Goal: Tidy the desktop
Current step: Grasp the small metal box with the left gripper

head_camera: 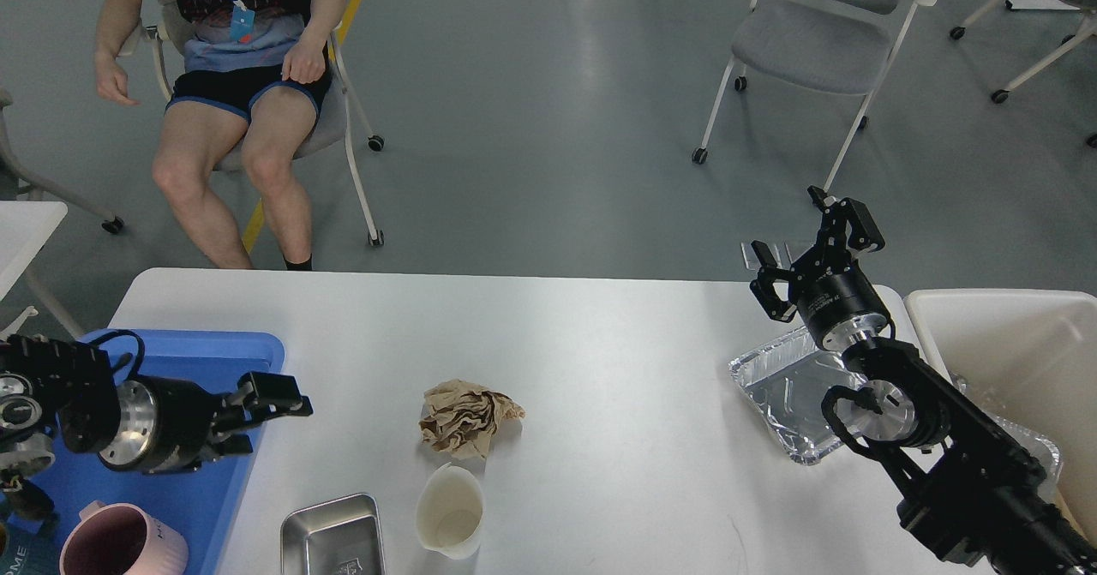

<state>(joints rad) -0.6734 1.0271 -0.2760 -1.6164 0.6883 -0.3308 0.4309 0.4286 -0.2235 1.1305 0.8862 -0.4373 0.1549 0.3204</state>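
The desktop (600,344) is a wide white tabletop. On it lie a crumpled brown paper ball (467,419), a cream cup (450,511), a small steel tray (332,536) and a foil tray (784,391). My left gripper (257,421) is open and empty over the right edge of the blue tray (197,344), left of the paper ball. My right gripper (810,245) is open and empty, raised above the desktop's far right edge, beyond the foil tray.
A pink mug (120,545) stands in the blue tray's near corner. A beige bin (1011,335) stands at the right, partly behind my right arm. A seated person (240,86) and a grey chair (823,35) are beyond the table.
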